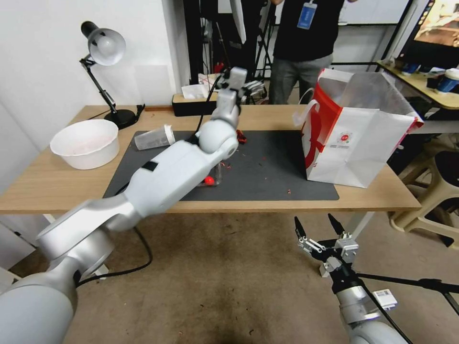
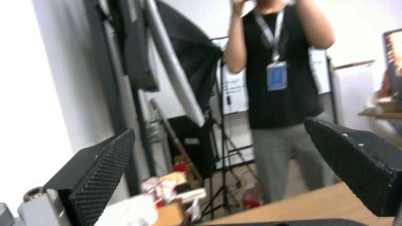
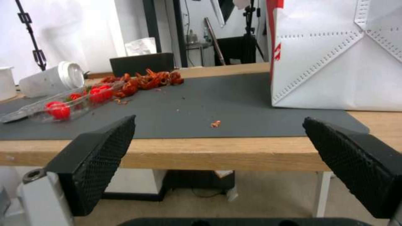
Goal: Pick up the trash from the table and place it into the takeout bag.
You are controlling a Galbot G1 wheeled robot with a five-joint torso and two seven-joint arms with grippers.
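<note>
While the takeout bag (image 1: 356,136) stands upright w/ its mouth open at the right end of the dark mat (image 1: 267,172), prob. set there so either arm can drop things in from above, the left gripper (image 1: 251,88) is raised over the far edge of the table (image 1: 48,184), arm stretched across the mat. Left wrist view: both pads (image 2: 100,175) spread wide, nothing btwn them, camera looking past the table edge into the room, so it's tilted up and not on any item. Right gripper (image 1: 319,229) hangs low in front of the table's near edge, just above tabletop level, fingers wide apart and empty; looks parked, facing the bag's base. Trash left on the table: clear white-lidded plastic cup (image 1: 154,137) lying on its side at the mat's far-left corner, just beside the large white bowl (image 1: 86,143). Clear tray of cherry tomatoes (image 3: 62,105) lies on the mat, partly hidden under the left arm in head view, w/ a pile of red scraps (image 3: 146,80) just behind it and crumbs scattered over the mat. Judging by this, the cup is the obvious remaining pick.
</note>
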